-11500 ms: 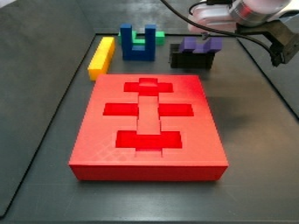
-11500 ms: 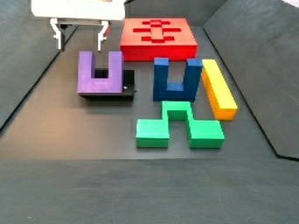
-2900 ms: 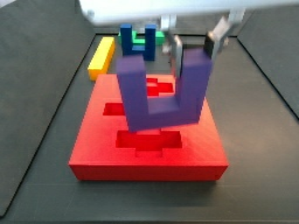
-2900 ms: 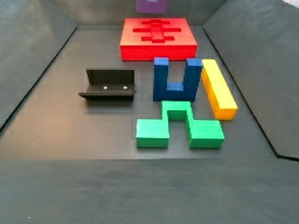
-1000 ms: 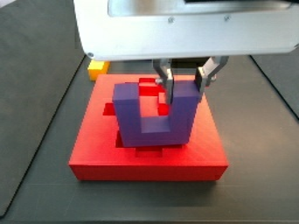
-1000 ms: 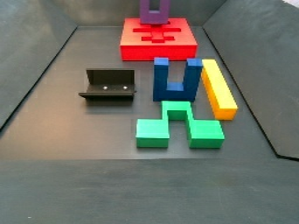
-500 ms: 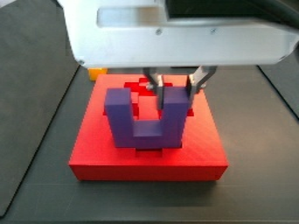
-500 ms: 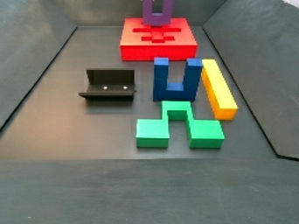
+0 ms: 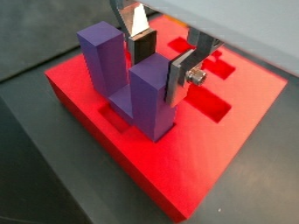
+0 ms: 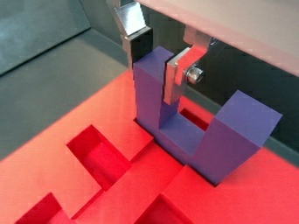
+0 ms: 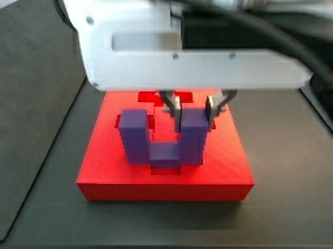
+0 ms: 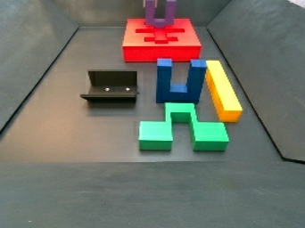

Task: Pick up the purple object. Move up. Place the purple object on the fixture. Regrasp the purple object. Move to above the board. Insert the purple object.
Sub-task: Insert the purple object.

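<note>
In a side view the green block (image 12: 179, 126) lies nearest on the dark table (image 12: 71, 169), with the blue U-shaped block (image 12: 179, 80) standing just behind it and touching it, prongs up. The yellow bar (image 12: 222, 89) lies just beside the blue block, toward the table's right edge, and the fixture (image 12: 110, 89) stands empty, apart from the blue block on its other side. Farther back, near the far edge of the table, lies the board (image 12: 162, 37), and the purple object (image 12: 160, 12) rises from its top face. In both wrist views the gripper (image 9: 163, 54) pinches one prong of the purple object (image 9: 131, 77) between its silver fingers (image 10: 179, 77), the dark pads pressed against the prong's two sides. The purple object stands upright with both prongs pointing up and its base down in a cutout of the board (image 9: 233, 149). In a side view the same thing shows: the gripper (image 11: 192, 105) under the big white wrist housing, clamped on one prong of the purple object (image 11: 163, 138), whose base sits low in the board (image 11: 163, 175).
</note>
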Controlling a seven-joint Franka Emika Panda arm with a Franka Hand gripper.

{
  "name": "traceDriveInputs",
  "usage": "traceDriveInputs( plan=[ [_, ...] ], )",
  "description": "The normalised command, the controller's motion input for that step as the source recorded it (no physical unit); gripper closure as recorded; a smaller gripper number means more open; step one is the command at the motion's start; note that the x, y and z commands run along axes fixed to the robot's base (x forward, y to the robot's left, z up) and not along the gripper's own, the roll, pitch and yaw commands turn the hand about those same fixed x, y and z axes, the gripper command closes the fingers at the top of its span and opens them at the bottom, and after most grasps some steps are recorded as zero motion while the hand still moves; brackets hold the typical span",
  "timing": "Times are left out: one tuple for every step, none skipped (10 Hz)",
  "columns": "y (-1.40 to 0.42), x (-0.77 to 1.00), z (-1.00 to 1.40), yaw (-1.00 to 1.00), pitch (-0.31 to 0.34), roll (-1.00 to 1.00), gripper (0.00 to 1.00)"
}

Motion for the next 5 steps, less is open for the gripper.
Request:
traceDriveInputs(
  plan=[
    [0.0, 0.21, -0.61, -0.06, -0.06, -0.09, 1.0],
    [0.0, 0.23, -0.66, -0.04, -0.066, -0.06, 1.0],
    [0.0, 0.21, -0.82, -0.07, -0.031, 0.0, 1.0],
    [0.0, 0.17, -0.92, -0.08, -0.009, 0.05, 1.0],
    [0.0, 0.04, -0.88, -0.1, -0.02, 0.12, 1.0]
  ],
)
